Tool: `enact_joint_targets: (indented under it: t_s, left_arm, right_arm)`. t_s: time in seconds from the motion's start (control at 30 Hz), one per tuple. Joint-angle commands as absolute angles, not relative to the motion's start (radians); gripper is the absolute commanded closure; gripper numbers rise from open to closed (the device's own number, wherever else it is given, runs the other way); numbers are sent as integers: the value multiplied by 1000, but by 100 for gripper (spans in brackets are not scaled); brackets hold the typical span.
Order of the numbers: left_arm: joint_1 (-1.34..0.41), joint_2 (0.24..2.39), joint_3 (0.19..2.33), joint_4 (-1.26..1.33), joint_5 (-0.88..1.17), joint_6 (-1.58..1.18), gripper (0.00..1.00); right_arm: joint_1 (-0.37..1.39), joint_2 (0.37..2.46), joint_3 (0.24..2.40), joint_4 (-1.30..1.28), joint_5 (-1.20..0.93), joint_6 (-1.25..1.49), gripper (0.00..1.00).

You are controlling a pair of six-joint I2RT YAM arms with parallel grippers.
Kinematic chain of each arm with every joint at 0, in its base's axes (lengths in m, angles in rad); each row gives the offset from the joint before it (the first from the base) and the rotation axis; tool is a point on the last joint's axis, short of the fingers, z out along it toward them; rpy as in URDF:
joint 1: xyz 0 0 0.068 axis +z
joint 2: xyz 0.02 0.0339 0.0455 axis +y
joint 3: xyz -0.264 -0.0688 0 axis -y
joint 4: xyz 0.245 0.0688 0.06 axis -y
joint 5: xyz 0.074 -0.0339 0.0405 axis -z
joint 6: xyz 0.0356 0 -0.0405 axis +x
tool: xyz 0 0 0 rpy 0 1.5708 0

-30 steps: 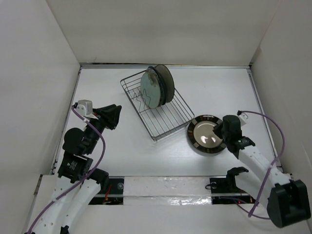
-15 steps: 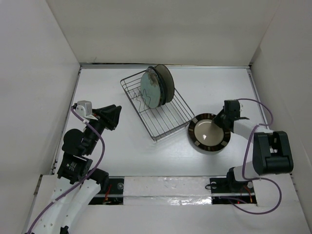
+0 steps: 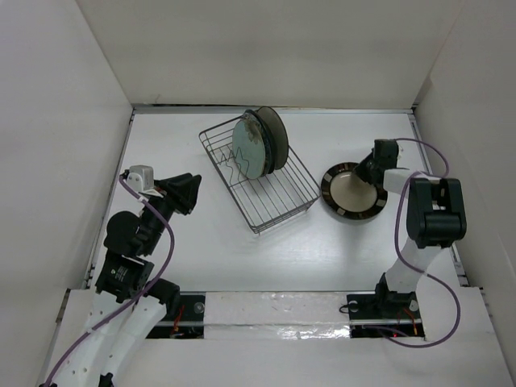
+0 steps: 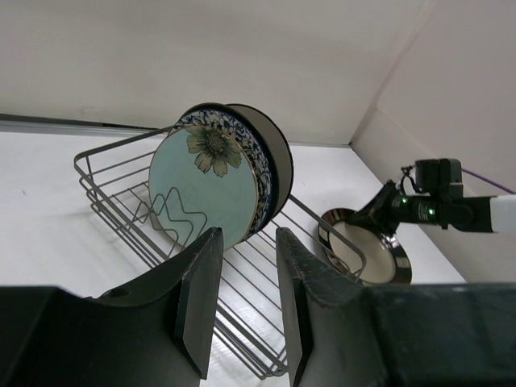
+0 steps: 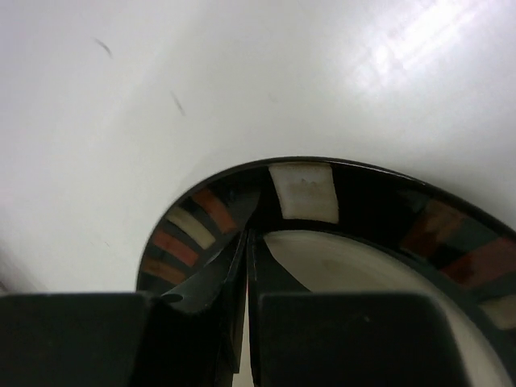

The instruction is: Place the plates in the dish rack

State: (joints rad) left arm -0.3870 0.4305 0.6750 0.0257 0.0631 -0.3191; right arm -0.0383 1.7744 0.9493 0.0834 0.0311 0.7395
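Right gripper [image 5: 246, 242] pinched tight on the black plate [image 3: 348, 196], cream centre, gold-and-red rim marks

White table [image 3: 210, 250]: wire dish rack [image 3: 278, 201] at middle, dark-rimmed plate [image 3: 352, 192] right of it.

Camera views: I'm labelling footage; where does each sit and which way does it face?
Top external: above and behind the bases, looking down on the table; left arm and right arm show.
Left wrist: on the left arm, facing the dish rack and upright plates; the open left gripper shows below.
Right wrist: at the right gripper, shut on the black-rimmed plate, rim close up.
Shared: top external and left wrist show rack, plate, right arm.
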Motion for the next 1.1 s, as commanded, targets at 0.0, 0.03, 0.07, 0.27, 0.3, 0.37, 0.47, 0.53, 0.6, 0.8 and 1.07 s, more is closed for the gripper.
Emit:
enact_joint_targets:
  t_s: [0.0, 0.03, 0.07, 0.27, 0.3, 0.37, 0.47, 0.53, 0.6, 0.8, 1.07]
  left_arm:
    - [-394, 448, 676, 61, 55, -308, 70]
    - [-394, 454, 676, 58, 49, -310, 70]
    - [-394, 460, 676, 58, 48, -310, 70]
    - [-394, 469, 678, 60, 51, -308, 70]
    - [-394, 469, 678, 60, 52, -307, 70]
    - [-394, 471, 678, 64, 60, -308, 70]
    - [-394, 471, 678, 64, 64, -310, 70]
    - [-394, 469, 678, 69, 74, -313, 70]
    - [-394, 468, 676, 71, 81, -316, 70]
    - [-394, 469, 673, 78, 94, -322, 70]
    - [-394, 465, 672, 75, 89, -322, 70]
  right_arm:
    - [-41, 1865, 1107, 167, 8, 761, 92]
    - [-41, 1884, 1164, 170, -21, 765, 92]
    - [-41, 1903, 1184, 178, -49, 767, 92]
    - [-41, 1706, 1051, 271, -13, 758, 84]
    - [-52, 1607, 929, 293, 18, 767, 58]
    - [-80, 1505, 786, 347, 72, 832, 39]
    - [-182, 1326, 518, 391, 61, 912, 25]
    - [-219, 1244, 377, 388, 38, 928, 24]
    - [-241, 1135, 333, 338, 50, 913, 24]
    - [-276, 1049, 267, 310, -15, 854, 20]
    - [-305, 1396, 330, 478, -215, 868, 36]
